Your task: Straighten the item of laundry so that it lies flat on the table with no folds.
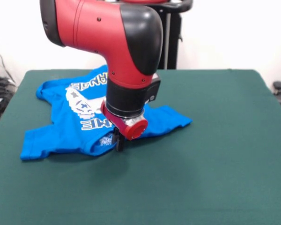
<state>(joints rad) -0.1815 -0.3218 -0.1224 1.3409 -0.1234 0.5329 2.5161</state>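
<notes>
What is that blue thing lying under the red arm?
On the big green table, left of the middle, lies a small bright blue T-shirt, rumpled, under the arm's pincer. Its white lettering and pixel-style print set it apart; nothing else lies on the table.

The red and black arm (pixel 117 47) covers the middle of the blue T-shirt (pixel 61 126), hiding part of its white print and lettering, the counter (pixel 215 154) runs off the bottom edge, and the gripper (pixel 119 142) shows too little to read.
</notes>
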